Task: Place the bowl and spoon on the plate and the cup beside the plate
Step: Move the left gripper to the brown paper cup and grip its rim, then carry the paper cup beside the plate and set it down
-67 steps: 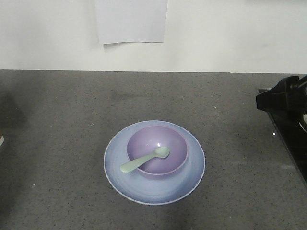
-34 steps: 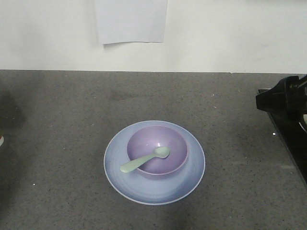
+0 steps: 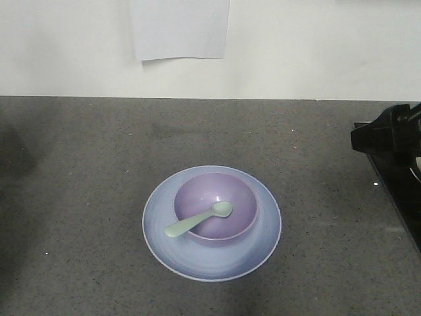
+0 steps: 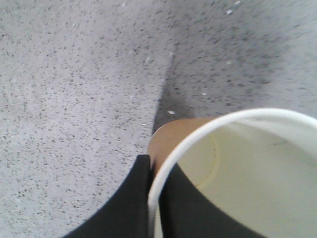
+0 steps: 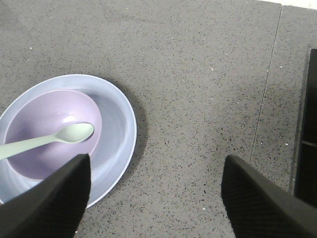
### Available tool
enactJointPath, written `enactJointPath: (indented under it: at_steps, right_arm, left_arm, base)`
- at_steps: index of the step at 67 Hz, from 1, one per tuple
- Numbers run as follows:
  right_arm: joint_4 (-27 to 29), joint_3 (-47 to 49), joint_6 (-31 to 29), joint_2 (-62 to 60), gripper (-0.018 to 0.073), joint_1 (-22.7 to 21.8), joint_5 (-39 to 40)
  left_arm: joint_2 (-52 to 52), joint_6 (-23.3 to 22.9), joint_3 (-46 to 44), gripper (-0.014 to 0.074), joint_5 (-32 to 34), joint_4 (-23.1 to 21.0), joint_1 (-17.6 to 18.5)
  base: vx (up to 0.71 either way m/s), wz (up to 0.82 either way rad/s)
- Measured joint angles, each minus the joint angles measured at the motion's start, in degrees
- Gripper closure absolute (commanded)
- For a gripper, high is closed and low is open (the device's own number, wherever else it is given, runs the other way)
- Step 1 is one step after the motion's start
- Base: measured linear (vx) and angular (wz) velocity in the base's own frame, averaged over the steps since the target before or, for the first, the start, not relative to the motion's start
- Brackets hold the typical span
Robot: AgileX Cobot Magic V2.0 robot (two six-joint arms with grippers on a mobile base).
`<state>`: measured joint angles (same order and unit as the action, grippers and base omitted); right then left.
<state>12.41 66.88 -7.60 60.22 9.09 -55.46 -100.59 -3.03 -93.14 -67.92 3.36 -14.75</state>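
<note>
Two left claw [image 4: 153, 203] fingers [image 4: 124, 208] pinch the cup [image 4: 237, 168] rim.

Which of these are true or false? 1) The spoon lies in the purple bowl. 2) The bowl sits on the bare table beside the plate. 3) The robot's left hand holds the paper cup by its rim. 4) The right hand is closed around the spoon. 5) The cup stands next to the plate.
1) True: the spoon rests in the bowl.
2) False: the bowl sits on the plate.
3) True: the left hand pinches the rim of the cup, one finger inside and one outside.
4) False: the right hand is open and empty.
5) False: no cup appears near the plate in the front view.
</note>
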Motion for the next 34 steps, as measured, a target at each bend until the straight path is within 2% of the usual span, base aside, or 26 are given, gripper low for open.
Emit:
enactJointPath:
  at_steps: [6, 20, 24, 34]
  right_arm:
    - [0.00, 0.00, 0.00, 0.00, 0.0021, 0.00, 0.00]
    - [0.01, 0.00, 0.00, 0.00, 0.0021, 0.00, 0.00]
    - [0.01, 0.00, 0.00, 0.00, 0.0021, 0.00, 0.00]
    - [0.01, 0.00, 0.00, 0.00, 0.0021, 0.00, 0.00]
  left_arm:
    - [2.19, 1.75, 0.00, 0.0604, -0.35, -3.75, 0.00]
    - [7.51, 8.83, 0.00, 0.0604, -3.20, -18.28, 0.34]
    - [8.96, 9.87, 0.13, 0.0604, -3.42, -19.95, 1.19]
    - [12.52, 10.49, 3.74, 0.0604, -3.08, -20.80, 5.02]
  base:
    - [0.00, 0.00]
    - [0.00, 0.00]
    - [0.00, 0.00]
    - [0.00, 0.00]
